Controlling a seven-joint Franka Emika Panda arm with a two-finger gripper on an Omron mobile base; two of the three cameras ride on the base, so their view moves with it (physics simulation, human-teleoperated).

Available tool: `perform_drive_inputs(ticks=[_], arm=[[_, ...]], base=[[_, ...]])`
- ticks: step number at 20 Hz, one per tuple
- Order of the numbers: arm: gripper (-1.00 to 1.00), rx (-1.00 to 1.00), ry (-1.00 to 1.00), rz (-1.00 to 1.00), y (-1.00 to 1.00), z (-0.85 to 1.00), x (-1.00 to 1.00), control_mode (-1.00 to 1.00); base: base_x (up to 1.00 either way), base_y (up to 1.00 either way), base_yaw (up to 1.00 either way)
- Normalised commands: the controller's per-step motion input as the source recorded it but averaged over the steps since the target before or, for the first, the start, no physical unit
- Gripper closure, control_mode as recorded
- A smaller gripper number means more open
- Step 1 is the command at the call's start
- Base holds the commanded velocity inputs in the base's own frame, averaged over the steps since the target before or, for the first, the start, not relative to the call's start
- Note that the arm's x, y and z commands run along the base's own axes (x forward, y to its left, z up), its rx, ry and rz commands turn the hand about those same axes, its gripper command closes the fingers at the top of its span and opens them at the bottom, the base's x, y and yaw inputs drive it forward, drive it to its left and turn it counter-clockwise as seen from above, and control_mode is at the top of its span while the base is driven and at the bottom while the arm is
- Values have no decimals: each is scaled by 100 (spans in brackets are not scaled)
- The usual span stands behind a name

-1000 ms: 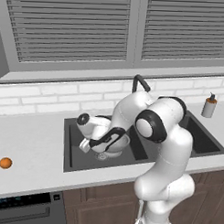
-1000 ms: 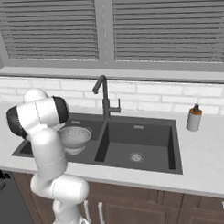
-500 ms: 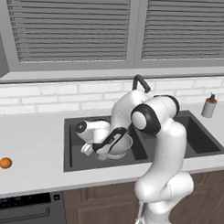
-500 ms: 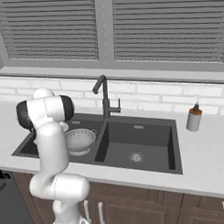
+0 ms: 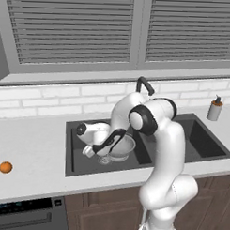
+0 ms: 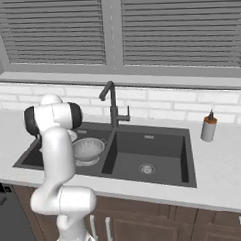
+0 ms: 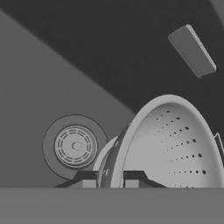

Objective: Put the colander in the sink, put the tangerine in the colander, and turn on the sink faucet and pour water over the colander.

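The fingers (image 7: pixel 110 178) pinch the rim of the colander (image 5: pixel 121 148), which sits low in the left basin of the sink (image 5: pixel 75 163). The tangerine (image 5: pixel 5 167) lies near the surface's left front edge.

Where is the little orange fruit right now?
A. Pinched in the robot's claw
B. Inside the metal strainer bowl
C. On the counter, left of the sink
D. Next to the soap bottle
C: the tangerine lies alone on the counter, left of the sink, while the gripper grips the colander rim.

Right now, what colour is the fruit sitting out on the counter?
Orange. The tangerine shows best in the left base view, alone on the pale counter.
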Motion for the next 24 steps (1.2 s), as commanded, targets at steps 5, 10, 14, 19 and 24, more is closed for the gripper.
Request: perform_drive_inputs(ticks=[5,10,14,19,24], arm=[[100,0,0,-4,-2,-12,18,-100],[100,0,0,-2,0,-23,11,-100],[100,0,0,-1,0,-30,3,-100],[100,0,0,0,-1,-32,7,-100],[-100,0,0,0,0,-24,9,-100]], base=[[0,0,0],[0,0,0],[0,0,0],[0,0,0],[0,0,0]])
